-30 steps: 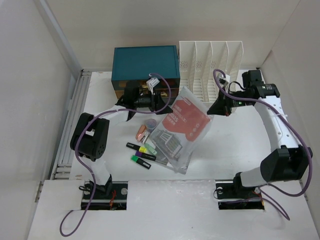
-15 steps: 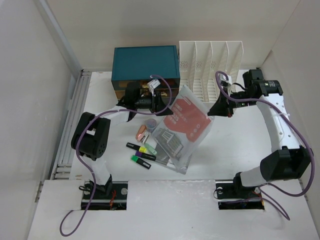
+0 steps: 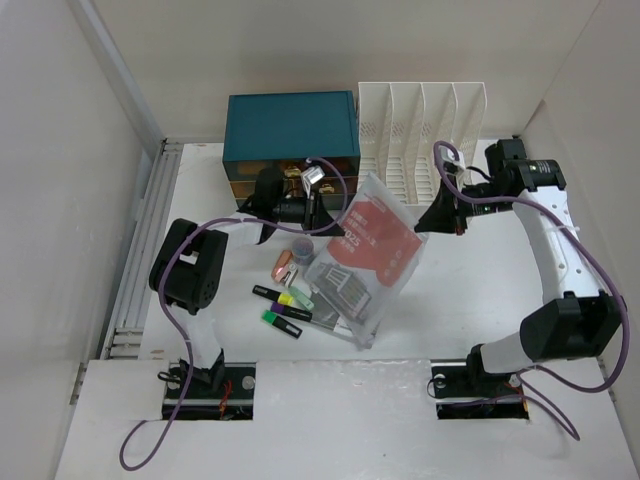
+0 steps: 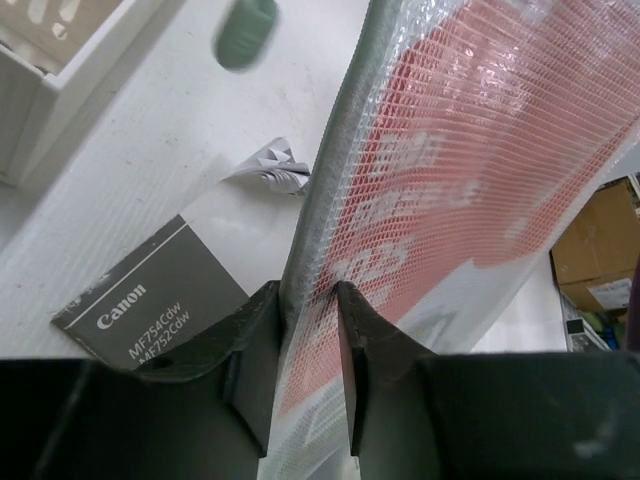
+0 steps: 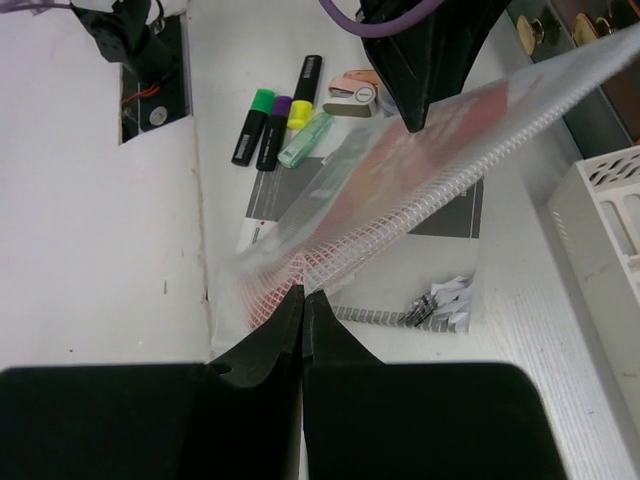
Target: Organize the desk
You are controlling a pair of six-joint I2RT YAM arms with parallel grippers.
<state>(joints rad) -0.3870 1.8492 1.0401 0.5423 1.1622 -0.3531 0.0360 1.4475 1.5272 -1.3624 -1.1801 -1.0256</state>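
Holding a mesh document pouch [image 3: 365, 250] lifted and tilted above the tabletop [image 3: 470, 290], with the right arm alone carrying it while the left gripper closes on it. Closing the left end effector around the pouch's left-hand edge, its fingers still slightly apart. Gripping the right-hand corner in the right end effector [image 5: 303, 300], closed almost completely on the thin rim. Working over the white tabletop, which is running from the arm bases at the near side to the teal drawer box [image 3: 290, 125] and the white file rack [image 3: 420, 120] at the far side. Hovering over loose clutter: a grey Canon booklet [image 4: 150, 300] under the pouch, with a few highlighters [image 3: 285, 305] and a pink stapler-like item [image 3: 285, 265] lying beside it. Judging from this, filing the pouch, probably into one of the rack's slots just behind it. Needing next to open the right end effector for a new grip, then turn the pouch upright, line its lower edge up with a slot and lower it with both arms together. Releasing for good only after that, one side at a time, to avoid the soft pouch flopping over or catching on a divider.
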